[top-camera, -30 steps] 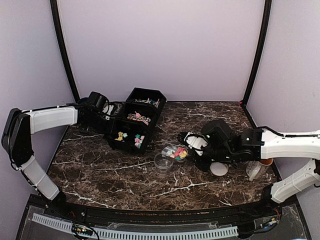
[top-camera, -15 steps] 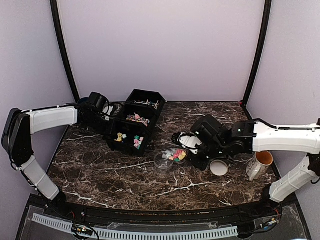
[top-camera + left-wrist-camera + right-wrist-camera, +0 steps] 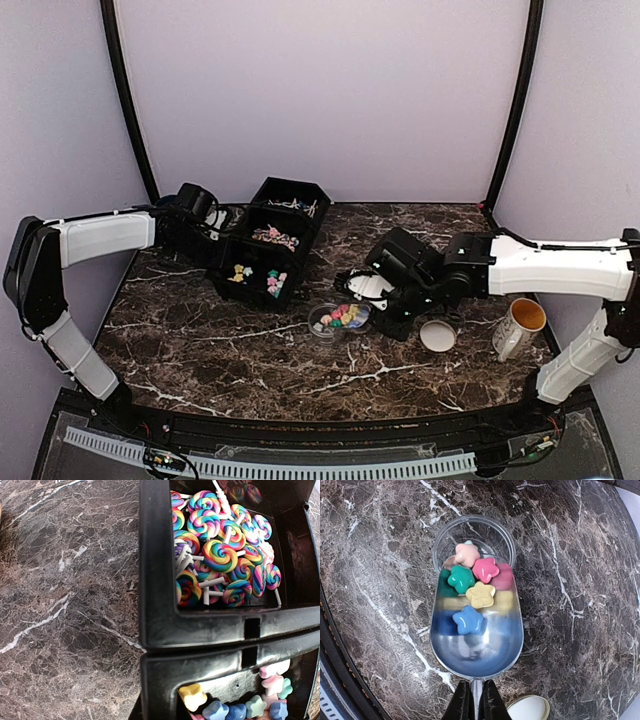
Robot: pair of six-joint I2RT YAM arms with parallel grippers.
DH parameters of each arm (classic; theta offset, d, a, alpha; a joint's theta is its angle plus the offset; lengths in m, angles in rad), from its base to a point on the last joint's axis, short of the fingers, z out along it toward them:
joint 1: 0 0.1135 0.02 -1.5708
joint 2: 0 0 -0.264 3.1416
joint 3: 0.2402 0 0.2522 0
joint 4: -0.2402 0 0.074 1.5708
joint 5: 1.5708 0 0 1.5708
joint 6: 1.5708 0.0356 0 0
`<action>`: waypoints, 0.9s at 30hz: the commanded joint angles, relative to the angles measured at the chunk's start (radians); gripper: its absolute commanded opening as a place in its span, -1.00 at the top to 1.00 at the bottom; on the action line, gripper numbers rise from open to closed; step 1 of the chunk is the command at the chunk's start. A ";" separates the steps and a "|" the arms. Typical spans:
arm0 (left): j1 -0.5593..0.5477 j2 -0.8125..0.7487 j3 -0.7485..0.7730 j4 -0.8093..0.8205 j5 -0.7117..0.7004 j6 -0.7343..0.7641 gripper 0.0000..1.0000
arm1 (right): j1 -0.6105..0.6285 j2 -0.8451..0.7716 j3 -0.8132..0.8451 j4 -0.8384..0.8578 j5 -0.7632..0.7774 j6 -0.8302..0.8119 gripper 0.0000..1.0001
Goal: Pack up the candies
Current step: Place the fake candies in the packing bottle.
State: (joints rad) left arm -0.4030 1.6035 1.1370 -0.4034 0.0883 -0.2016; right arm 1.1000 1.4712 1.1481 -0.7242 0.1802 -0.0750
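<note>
Fingers of the right claw (image 3: 476,704) are squeezed tight on the thin handle of a shiny metal scoop (image 3: 485,650), whose front now hangs over the small clear round cup (image 3: 470,530), with the little star-shaped candies (image 3: 475,587) in pink, green, yellow and blue piled near that end. I think tipping comes next. The left claw (image 3: 218,222) sits by the black plastic box (image 3: 155,605) of swirly lollipops (image 3: 220,555); it is nearly together.
</note>
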 commanded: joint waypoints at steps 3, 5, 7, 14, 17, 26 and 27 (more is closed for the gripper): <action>-0.003 -0.045 0.081 0.156 0.032 -0.003 1.00 | 0.017 0.024 0.091 -0.077 0.025 -0.015 1.00; -0.003 -0.047 0.081 0.156 0.030 -0.004 1.00 | 0.019 0.032 0.104 -0.101 0.024 -0.019 1.00; -0.003 -0.047 0.081 0.156 0.028 -0.003 1.00 | 0.022 0.041 0.120 -0.128 0.026 -0.021 1.00; -0.003 -0.046 0.082 0.154 0.031 -0.004 1.00 | 0.033 0.070 0.161 -0.180 0.040 -0.028 1.00; -0.003 -0.045 0.080 0.155 0.030 -0.004 1.00 | 0.040 0.086 0.186 -0.199 0.049 -0.031 1.00; -0.002 -0.043 0.083 0.152 0.028 -0.005 1.00 | 0.058 0.167 0.283 -0.273 0.076 -0.046 1.00; -0.003 -0.043 0.083 0.152 0.027 -0.005 1.00 | 0.060 0.176 0.294 -0.278 0.080 -0.045 1.00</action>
State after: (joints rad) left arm -0.4030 1.6043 1.1454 -0.4095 0.0853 -0.2016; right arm 1.1450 1.6150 1.3865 -0.9676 0.2310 -0.1108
